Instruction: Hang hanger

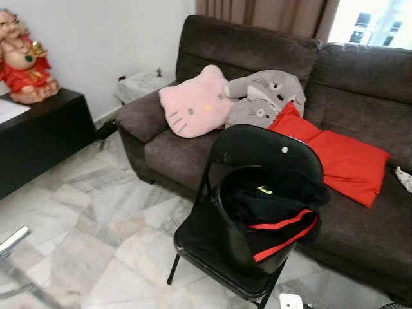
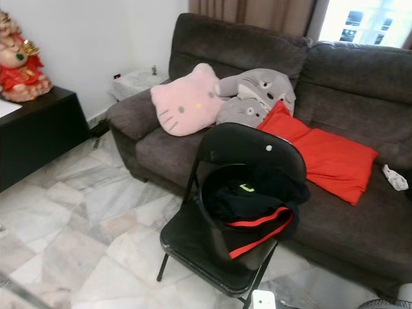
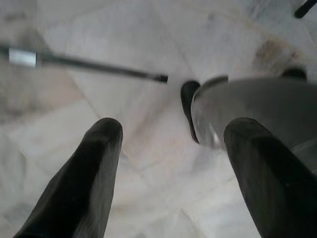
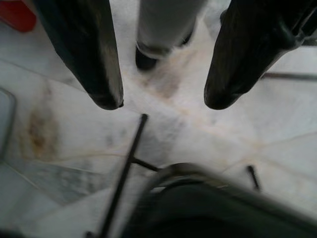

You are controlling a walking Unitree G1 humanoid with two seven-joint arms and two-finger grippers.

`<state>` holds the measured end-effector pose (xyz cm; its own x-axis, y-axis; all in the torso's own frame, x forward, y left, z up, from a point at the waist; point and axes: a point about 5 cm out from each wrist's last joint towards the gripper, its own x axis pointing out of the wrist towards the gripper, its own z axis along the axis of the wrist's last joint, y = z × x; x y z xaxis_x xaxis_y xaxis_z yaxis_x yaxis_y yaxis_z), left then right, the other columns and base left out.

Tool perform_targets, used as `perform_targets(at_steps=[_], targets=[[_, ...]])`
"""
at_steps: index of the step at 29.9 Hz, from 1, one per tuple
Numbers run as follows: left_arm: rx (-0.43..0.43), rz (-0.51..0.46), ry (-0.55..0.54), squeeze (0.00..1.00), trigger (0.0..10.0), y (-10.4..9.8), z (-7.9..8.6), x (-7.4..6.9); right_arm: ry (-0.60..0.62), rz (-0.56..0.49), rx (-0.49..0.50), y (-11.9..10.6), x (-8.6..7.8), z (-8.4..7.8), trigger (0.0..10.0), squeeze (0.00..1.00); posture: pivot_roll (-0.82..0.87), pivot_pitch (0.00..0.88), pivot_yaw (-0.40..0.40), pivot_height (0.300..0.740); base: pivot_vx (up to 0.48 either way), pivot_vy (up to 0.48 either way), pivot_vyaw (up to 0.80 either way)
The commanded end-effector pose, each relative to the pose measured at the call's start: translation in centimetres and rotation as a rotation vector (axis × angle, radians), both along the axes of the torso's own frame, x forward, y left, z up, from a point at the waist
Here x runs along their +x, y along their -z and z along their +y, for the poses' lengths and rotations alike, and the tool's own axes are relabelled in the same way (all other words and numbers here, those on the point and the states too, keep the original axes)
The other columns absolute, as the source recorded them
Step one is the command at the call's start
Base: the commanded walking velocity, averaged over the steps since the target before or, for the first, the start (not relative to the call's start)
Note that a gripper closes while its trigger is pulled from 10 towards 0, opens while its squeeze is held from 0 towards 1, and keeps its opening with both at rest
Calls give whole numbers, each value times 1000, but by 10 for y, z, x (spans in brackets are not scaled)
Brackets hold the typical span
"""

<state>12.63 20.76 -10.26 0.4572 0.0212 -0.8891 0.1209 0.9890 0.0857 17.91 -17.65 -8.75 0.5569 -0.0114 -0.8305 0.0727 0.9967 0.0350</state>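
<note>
A black folding chair (image 1: 212,241) stands on the marble floor in front of the sofa. A black garment with red trim (image 1: 277,219) lies bunched in a black bucket on its seat; I cannot make out a hanger in it. My left gripper (image 3: 173,129) hangs over the floor, its two black fingers wide apart with nothing between them. My right gripper (image 4: 164,101) is open too, pointing down at the floor with the chair's dark frame (image 4: 198,203) close beneath it.
A dark brown sofa (image 1: 360,96) carries a pink cat cushion (image 1: 193,103), a grey plush cushion (image 1: 264,96) and a red pillow (image 1: 341,158). A black cabinet (image 1: 38,135) with a red figurine (image 1: 22,61) stands at the left. Open floor lies left of the chair.
</note>
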Motion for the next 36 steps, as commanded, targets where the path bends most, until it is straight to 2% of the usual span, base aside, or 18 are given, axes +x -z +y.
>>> perform_targets(at_steps=[1,4,20,26,31,32,33,35,36], targets=[[-10,9,23,0,10000,2,-6,-2,38,17,-10,2,-4,-7,10000,0,35,0,4,740,307,0,-800],[-9,9,28,0,10000,2,-6,-2,28,16,-14,2,-4,-7,10000,0,34,0,6,740,310,0,-800],[-4,20,47,0,10000,3,-7,-5,112,-100,18,-3,-1,-7,10000,0,0,0,8,740,36,0,0],[5,20,58,0,10000,3,-7,-6,199,-156,7,-4,-2,-10,10000,0,-21,0,7,740,0,0,0],[18,31,84,0,10000,3,-6,-7,237,-212,-48,-8,-1,-13,10000,0,-41,0,12,740,0,0,0],[19,31,85,0,10000,3,-6,-7,249,-328,-99,-20,8,-32,10000,0,-50,0,15,740,0,0,0],[18,31,87,0,10000,3,-6,-8,225,-511,-177,-43,19,-53,10000,0,-58,0,16,740,0,0,0],[19,33,93,0,10000,3,-5,-8,172,-623,-229,-58,17,-58,10000,0,-66,0,17,740,0,0,0],[19,33,93,0,10000,3,-5,-8,172,-623,-229,-58,17,-58,10000,0,-66,0,17,740,0,0,0]])
